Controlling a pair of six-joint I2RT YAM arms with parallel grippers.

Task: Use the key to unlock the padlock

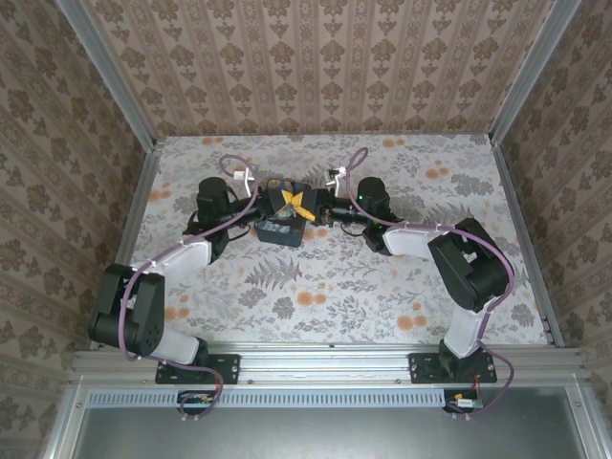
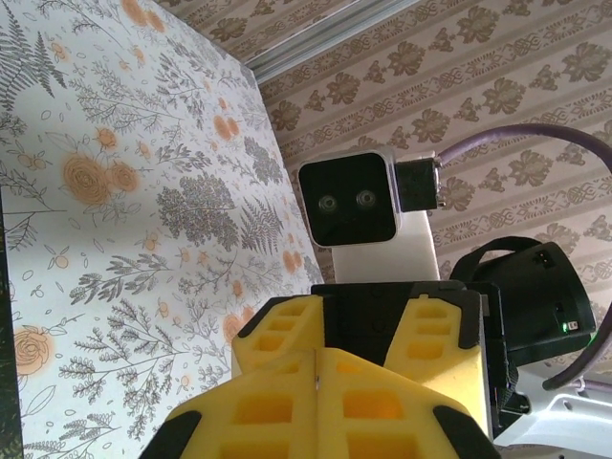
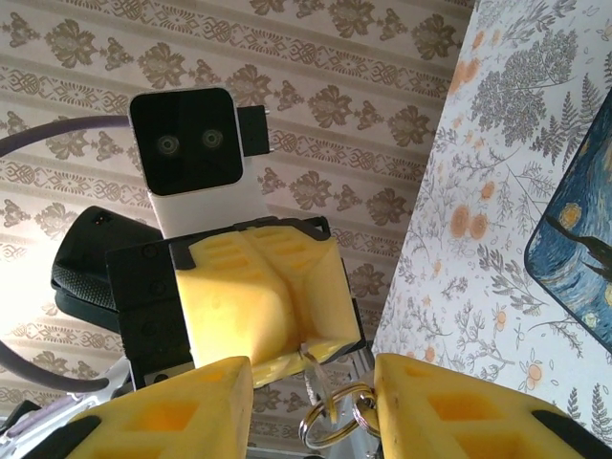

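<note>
My left gripper [image 2: 316, 361] is shut on the key [image 3: 317, 368], whose thin metal edge [image 2: 316, 381] shows in the seam between its yellow pads. In the right wrist view the key sticks out of those shut pads with a key ring [image 3: 335, 426] hanging from it. My right gripper [image 3: 313, 381] faces the left one, open, with the ring between its fingers [image 3: 449, 411] and close to the right-hand one. Both grippers [image 1: 297, 205] meet tip to tip above the table's middle. The padlock is out of view.
A dark blue box with a starry-night print [image 1: 277, 232] sits on the floral table [image 1: 382, 287] right under the two grippers; its corner [image 3: 585, 251] shows beside the right gripper. Patterned walls [image 1: 316, 67] enclose the table on three sides.
</note>
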